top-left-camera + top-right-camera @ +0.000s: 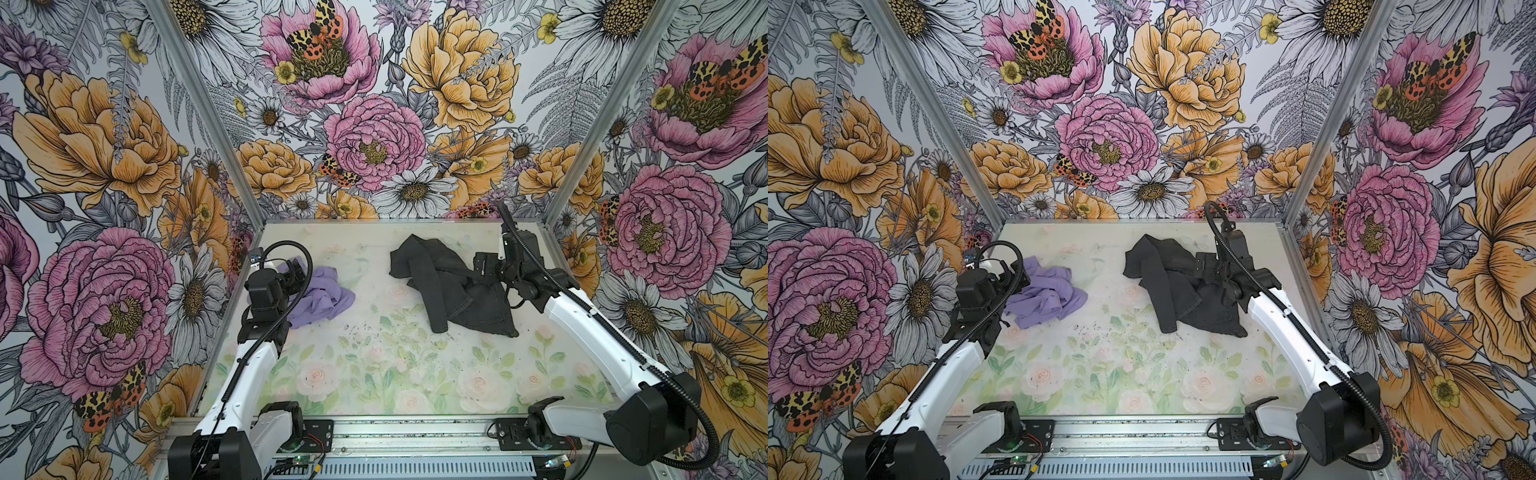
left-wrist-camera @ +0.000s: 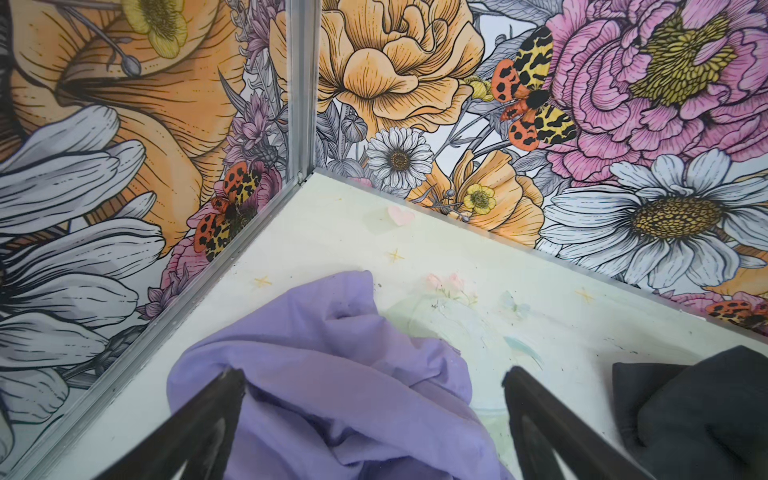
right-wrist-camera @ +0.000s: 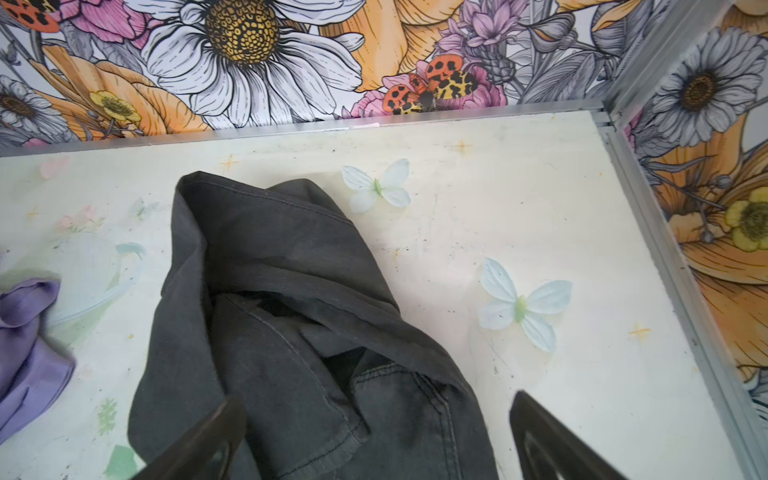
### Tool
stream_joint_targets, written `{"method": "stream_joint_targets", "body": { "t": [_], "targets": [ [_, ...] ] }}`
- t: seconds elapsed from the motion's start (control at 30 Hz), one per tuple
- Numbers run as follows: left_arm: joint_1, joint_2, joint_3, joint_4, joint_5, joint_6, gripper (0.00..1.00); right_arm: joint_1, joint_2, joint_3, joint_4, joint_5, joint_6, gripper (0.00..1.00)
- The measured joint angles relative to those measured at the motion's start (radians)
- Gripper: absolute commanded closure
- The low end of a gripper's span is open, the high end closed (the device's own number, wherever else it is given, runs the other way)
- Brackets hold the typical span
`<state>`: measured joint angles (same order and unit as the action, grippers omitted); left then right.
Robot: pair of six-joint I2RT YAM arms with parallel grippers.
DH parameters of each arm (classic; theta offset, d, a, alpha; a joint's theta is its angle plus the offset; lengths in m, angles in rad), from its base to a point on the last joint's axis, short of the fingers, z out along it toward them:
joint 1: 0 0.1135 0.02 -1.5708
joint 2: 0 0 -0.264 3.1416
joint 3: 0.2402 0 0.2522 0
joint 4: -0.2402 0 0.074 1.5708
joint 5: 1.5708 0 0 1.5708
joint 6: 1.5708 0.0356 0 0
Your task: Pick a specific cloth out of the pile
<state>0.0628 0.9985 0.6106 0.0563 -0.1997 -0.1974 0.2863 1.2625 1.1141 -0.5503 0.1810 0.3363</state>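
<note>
The pile's two cloths lie apart on the table. The lavender cloth (image 1: 324, 296) (image 1: 1050, 296) is crumpled at the back left. My left gripper (image 1: 297, 269) (image 2: 374, 374) hangs over its left part, open wide, with the purple folds (image 2: 332, 399) lying loose below, between the fingers. The charcoal-black garment (image 1: 449, 286) (image 1: 1179, 282) (image 3: 291, 316) sprawls at the back right. My right gripper (image 1: 484, 264) (image 3: 376, 401) is over its right side, also open and holding nothing. In the right wrist view the lavender cloth (image 3: 25, 349) shows at the picture's edge.
Floral walls with metal corner posts (image 1: 245, 195) (image 1: 552, 199) close in the table (image 1: 374, 374) at the back and sides. The left gripper works close to the left wall rail (image 2: 232, 249). Dark specks (image 1: 361, 330) dot the table's middle.
</note>
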Motion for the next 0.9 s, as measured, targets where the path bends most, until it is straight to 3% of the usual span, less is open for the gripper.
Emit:
{"method": "stream_joint_targets", "body": {
  "t": [0.47,0.9],
  "targets": [
    [0.000,0.047,-0.196,0.294,-0.124,0.012,0.01,-0.136,-0.063,-0.371,0.259,0.126,-0.095,0.01],
    [0.002,0.292,-0.263,0.557,-0.134,0.048,0.01,-0.175,0.049,-0.515,0.598,0.174,-0.122,0.00]
  ]
}}
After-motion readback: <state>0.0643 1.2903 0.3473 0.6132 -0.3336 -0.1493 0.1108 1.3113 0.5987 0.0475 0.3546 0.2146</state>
